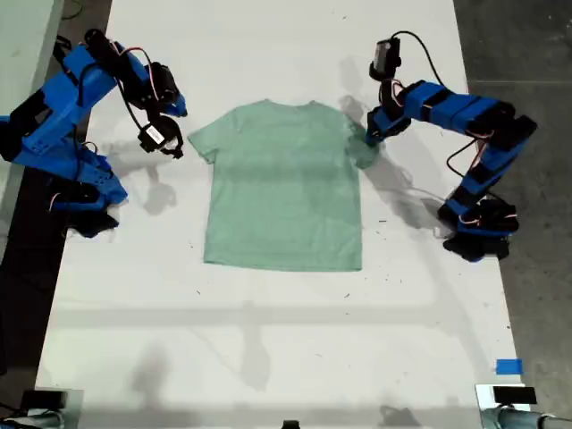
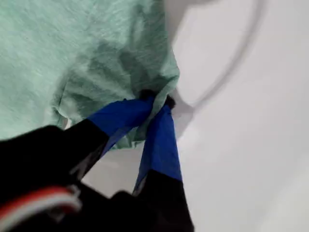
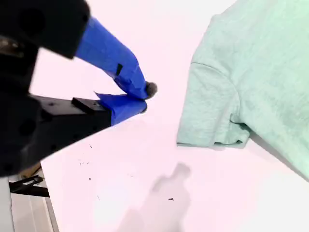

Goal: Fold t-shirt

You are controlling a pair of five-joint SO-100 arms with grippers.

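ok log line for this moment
first gripper: shut on t-shirt sleeve | second gripper: shut, empty, off the cloth | t-shirt: flat, unfolded

One t-shirt lies on one white tabletop. It has two short sleeves, one toward each side of the exterior view. Two blue arms stand at the tabletop, and each carries one pincer: my first pincer and my second pincer, two in all. One small piece of blue tape sits near the exterior view's lower right corner.
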